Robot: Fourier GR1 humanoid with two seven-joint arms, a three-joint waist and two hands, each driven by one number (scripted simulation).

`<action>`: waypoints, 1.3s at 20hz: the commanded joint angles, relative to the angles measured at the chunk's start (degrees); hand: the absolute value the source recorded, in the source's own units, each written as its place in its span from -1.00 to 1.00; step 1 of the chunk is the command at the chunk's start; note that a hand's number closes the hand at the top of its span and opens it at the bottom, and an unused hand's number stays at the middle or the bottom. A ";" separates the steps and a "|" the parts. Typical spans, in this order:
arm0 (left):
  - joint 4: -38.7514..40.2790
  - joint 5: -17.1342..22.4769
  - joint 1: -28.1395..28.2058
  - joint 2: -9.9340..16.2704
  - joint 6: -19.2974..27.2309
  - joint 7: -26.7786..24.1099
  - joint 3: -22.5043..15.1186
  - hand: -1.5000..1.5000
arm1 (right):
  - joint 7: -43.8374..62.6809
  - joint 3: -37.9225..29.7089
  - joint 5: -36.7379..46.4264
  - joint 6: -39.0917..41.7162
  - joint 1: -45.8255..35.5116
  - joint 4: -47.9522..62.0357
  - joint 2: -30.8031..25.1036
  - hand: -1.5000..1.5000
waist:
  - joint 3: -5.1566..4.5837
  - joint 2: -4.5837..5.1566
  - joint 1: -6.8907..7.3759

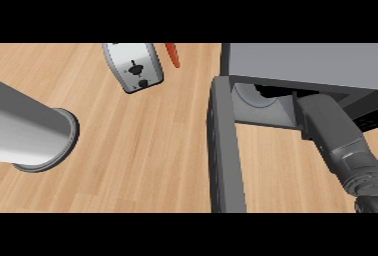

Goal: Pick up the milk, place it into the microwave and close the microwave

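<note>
Milk is hidden, so where it lies relative to the right hand cannot be told. That hand is out of sight under the microwave's (310,62) roof, and whether it is open or holds anything cannot be told. Only the right forearm (334,134) shows, reaching into the cavity (a pale curved shape (258,99) sits inside, unidentifiable). The door (225,150) stands open to its left. Farther left are a toaster (136,66) and a large grey cylinder.
</note>
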 commanded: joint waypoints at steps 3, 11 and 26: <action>-1.40 2.04 -0.75 0.93 0.08 1.21 -1.01 -1.00 | 1.72 -0.18 0.69 -3.78 -1.24 1.38 -2.07 1.00 | 0.12 0.85 1.83; -0.20 2.20 -3.60 2.68 0.48 0.97 -0.01 -1.00 | 3.60 -1.15 0.32 -5.25 -3.15 1.97 -4.91 1.00 | 0.19 1.71 3.13; 0.98 1.27 -6.15 4.82 1.32 1.67 1.33 -1.00 | 3.72 -2.47 -0.51 -6.29 -3.20 1.35 -6.84 1.00 | 0.33 2.85 5.70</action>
